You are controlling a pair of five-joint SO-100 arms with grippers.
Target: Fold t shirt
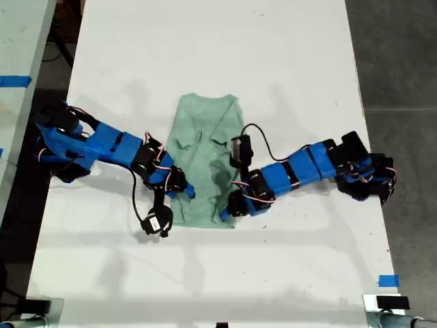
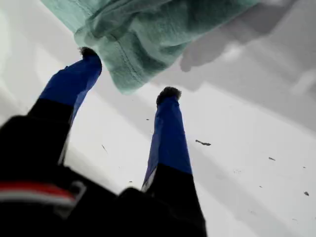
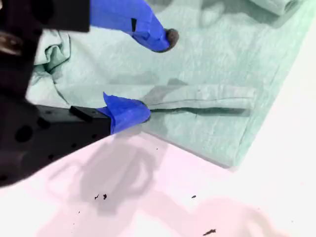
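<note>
Blue jaws of my first gripper (image 2: 128,74) stand spread apart at a hem corner of the t shirt (image 1: 205,157), holding nothing. That pale green garment lies flat mid-counter (image 1: 205,41), sleeves tucked in. My second gripper (image 3: 150,74) is also spread wide, 1 fingertip (image 3: 129,112) slid under a folded edge, the other above the cloth. I judge the fabric light, limp and prone to sagging; the 2 lower hem corners look the best places to pinch.

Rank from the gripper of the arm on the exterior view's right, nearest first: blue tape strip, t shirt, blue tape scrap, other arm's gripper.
1. t shirt, at its jaws.
2. other arm's gripper, across the shirt's hem.
3. blue tape scrap, exterior view's lower right.
4. blue tape strip, exterior view's upper left.
</note>
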